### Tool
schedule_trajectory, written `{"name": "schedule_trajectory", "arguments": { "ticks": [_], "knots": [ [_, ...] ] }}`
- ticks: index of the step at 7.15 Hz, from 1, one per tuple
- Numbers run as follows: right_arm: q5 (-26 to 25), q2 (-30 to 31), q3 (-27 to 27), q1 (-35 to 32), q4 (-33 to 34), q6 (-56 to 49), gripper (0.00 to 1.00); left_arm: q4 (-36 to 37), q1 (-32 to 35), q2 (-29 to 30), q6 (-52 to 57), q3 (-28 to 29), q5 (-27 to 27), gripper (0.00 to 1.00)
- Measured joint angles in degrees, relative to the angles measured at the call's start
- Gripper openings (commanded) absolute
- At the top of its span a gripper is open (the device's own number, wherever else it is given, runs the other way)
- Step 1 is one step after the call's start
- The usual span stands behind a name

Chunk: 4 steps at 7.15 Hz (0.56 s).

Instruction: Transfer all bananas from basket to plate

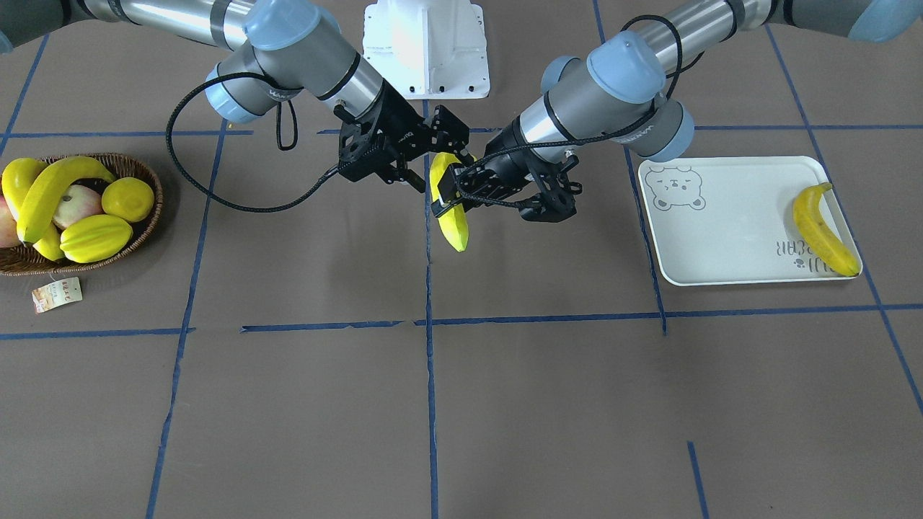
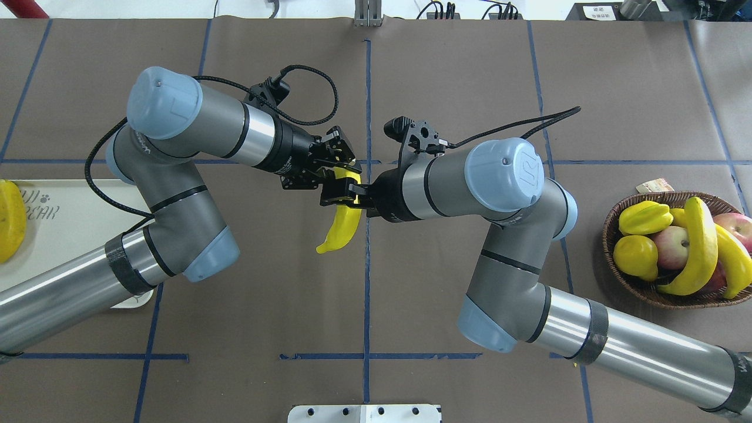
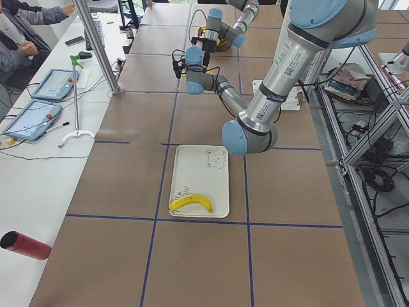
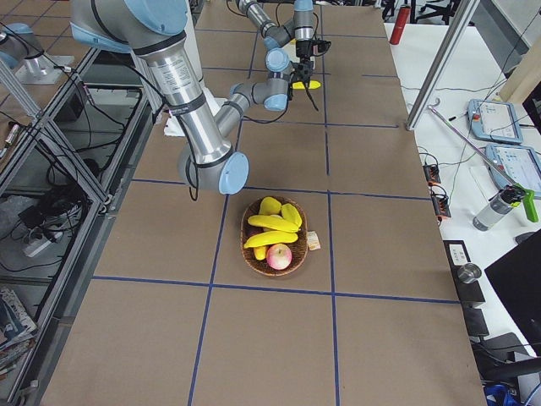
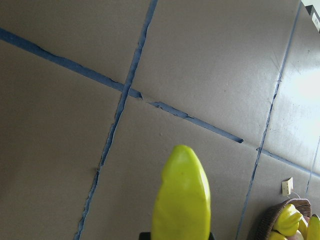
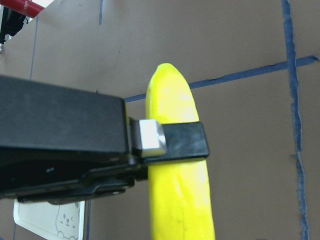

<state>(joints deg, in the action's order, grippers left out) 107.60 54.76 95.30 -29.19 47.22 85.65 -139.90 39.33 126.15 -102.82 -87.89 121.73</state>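
Observation:
A yellow banana (image 1: 454,231) hangs in the air over the table's middle, between both grippers. My left gripper (image 1: 448,196) is shut across its middle; its finger crosses the banana (image 6: 180,200) in the right wrist view. My right gripper (image 1: 435,153) is at the banana's upper end with its fingers spread apart. The banana's free tip (image 5: 182,190) shows in the left wrist view. Two bananas (image 1: 50,191) (image 2: 731,258) lie in the wicker basket (image 1: 148,223). One banana (image 1: 822,231) lies on the bear plate (image 1: 721,238).
The basket also holds a lemon (image 1: 128,198), a starfruit (image 1: 96,238) and apples (image 1: 76,205); its paper tag (image 1: 56,294) lies in front. The white robot base (image 1: 425,50) stands behind the grippers. A side table with tablets (image 3: 54,83) runs along the operators' side.

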Motion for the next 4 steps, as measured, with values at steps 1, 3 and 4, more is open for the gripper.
{"name": "schedule_trajectory", "arguments": {
  "ticks": [1, 3, 4],
  "knots": [
    [0.1, 0.0, 0.0, -0.1, 0.2, 0.0, 1.00, 0.1, 0.7, -0.6, 0.2, 0.0, 0.0, 0.00],
    [0.4, 0.0, 0.6, -1.0, 3.3, -0.2, 1.00, 0.5, 3.2, -4.2, 0.4, -0.1, 0.0, 0.00],
    [0.5, 0.0, 1.5, -1.5, 7.0, -0.4, 1.00, 1.2, 5.3, -6.5, 0.5, -0.1, 0.1, 0.00]
  ]
}}
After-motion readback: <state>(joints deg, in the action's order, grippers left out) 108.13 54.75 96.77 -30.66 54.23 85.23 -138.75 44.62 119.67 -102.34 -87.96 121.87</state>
